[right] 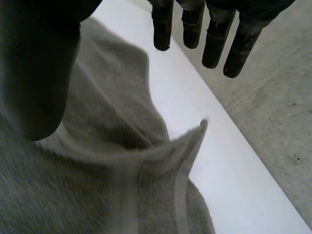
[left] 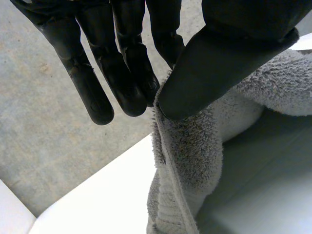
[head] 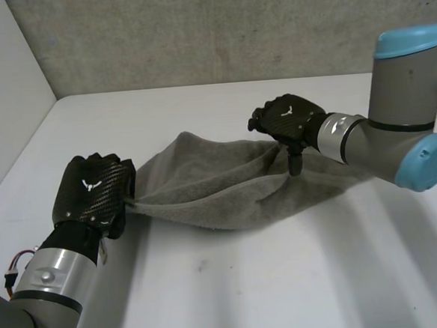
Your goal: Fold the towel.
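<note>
A grey towel (head: 220, 186) lies bunched across the middle of the white table (head: 272, 280), stretched out toward my left hand. My left hand (head: 93, 189) is at the towel's left end. In the left wrist view its thumb (left: 229, 63) pinches the hemmed towel edge (left: 187, 146) against the fingers (left: 124, 73). My right hand (head: 287, 122) hovers over the towel's far right part with its thumb pointing down. In the right wrist view its fingers (right: 214, 41) are straight and spread from the thumb, and a towel corner (right: 195, 134) stands free below them, apart from the hand.
A concrete wall (head: 194, 30) runs along the table's far edge and a white panel (head: 4, 96) closes the left side. Bare table (head: 199, 105) stretches in front of the towel and behind it. The right arm (head: 402, 113) reaches in over the right side.
</note>
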Motion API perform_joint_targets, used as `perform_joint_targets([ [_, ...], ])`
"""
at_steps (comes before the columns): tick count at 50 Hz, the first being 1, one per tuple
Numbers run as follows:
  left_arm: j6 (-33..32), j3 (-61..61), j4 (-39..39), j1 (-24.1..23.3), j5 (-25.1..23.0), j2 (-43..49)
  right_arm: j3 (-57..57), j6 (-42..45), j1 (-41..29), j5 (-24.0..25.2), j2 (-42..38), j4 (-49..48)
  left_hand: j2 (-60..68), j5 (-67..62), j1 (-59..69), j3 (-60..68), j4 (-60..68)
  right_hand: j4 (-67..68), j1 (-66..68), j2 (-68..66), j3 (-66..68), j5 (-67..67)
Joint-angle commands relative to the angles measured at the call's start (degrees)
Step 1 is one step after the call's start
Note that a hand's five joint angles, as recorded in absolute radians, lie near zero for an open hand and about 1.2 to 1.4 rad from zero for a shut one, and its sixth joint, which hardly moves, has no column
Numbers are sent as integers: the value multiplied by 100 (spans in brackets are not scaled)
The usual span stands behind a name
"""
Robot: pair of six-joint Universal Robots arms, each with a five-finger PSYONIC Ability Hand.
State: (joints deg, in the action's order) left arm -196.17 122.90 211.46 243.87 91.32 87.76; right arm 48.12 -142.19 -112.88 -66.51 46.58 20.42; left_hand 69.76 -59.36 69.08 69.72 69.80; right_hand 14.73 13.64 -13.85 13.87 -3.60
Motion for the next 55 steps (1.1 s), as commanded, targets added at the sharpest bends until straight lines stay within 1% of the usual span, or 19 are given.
perform_joint_targets([
  [1,-185,76,0,151,0,-57,-365,1261,65,-81,-553,33,1024,-1064,1092,1028,1020,-111,-2,24,-25,-2],
  [10,-185,164,0,345,-18,-57,-338,1879,65,-72,-826,-258,1024,-1064,1092,1028,1020,-61,48,-27,25,-52],
  [13,-185,191,9,363,-18,-48,-338,1897,65,-81,-958,-495,1024,-1064,1092,1028,1020,511,620,-599,597,-624],
  [15,-185,191,18,363,-18,-48,-364,1897,65,-107,-1098,-766,1024,-1064,1092,1028,1020,1782,1891,-1869,1868,-1895],
  [18,-176,199,18,371,-18,-39,-365,1897,65,-108,-1151,-890,1024,-1064,1092,1028,1020,2547,2656,-2634,2632,-2659],
  [20,-168,191,35,389,-18,-4,-373,1862,65,-81,-1186,-1065,1024,-1064,1092,1028,1020,4721,4830,-4808,4806,-4834],
  [21,-168,191,36,389,-18,-4,-373,1861,65,-81,-1186,-1066,1024,-1064,1092,1028,1020,4733,4842,-4821,4819,-4846],
  [22,-159,191,53,424,-18,13,-373,1827,65,-81,-1152,-1101,1024,-1064,1092,1028,1020,6049,6158,-6136,6135,-6162],
  [23,-159,191,71,468,-18,40,-365,1774,65,-81,-1099,-1101,1024,-1064,1092,1028,1020,6523,6631,-6610,6608,-6635],
  [26,-159,182,80,503,-26,57,-321,1747,82,-90,-975,-1093,1024,-1064,1092,1028,1020,6527,6636,-6615,6613,-6640],
  [32,-168,-3,106,556,-211,312,365,1264,337,-116,211,-1066,1024,-1064,1092,1028,1020,6527,6636,-6615,6613,-6640],
  [35,-176,-161,80,679,-290,321,1015,895,574,-125,1152,-1066,1024,-1064,1092,1028,1020,6527,6636,-6615,6613,-6640],
  [37,-194,-310,1,810,-308,234,1610,588,889,-134,2131,-1049,1024,-1064,1092,1028,1020,6527,6636,-6615,6613,-6640],
  [38,-194,-310,0,811,-308,233,1613,587,891,-134,2136,-1049,1024,-1064,1092,1028,1020,6527,6636,-6615,6613,-6640],
  [41,-194,-591,-271,793,-316,-283,2192,403,1487,-143,3380,-751,1024,-1064,1092,1028,1020,6527,6636,-6615,6613,-6640],
  [42,-194,-592,-272,793,-317,-285,2193,402,1489,-143,3384,-750,1024,-1064,1092,1028,1020,6527,6636,-6615,6613,-6640],
  [44,-142,-941,-683,741,-386,-714,2237,332,1847,-143,4163,-234,1024,-1064,1092,1028,1020,6527,6636,-6615,6613,-6640],
  [49,-132,-1373,-1237,635,-492,-1058,2097,349,2121,-160,4771,583,1024,-1064,1092,1028,1020,6527,6636,-6615,6613,-6640],
  [55,-168,-1664,-1696,477,-527,-980,2175,629,2218,-143,4738,1472,1024,-1064,1092,1028,1020,6527,6636,-6615,6613,-6640],
])
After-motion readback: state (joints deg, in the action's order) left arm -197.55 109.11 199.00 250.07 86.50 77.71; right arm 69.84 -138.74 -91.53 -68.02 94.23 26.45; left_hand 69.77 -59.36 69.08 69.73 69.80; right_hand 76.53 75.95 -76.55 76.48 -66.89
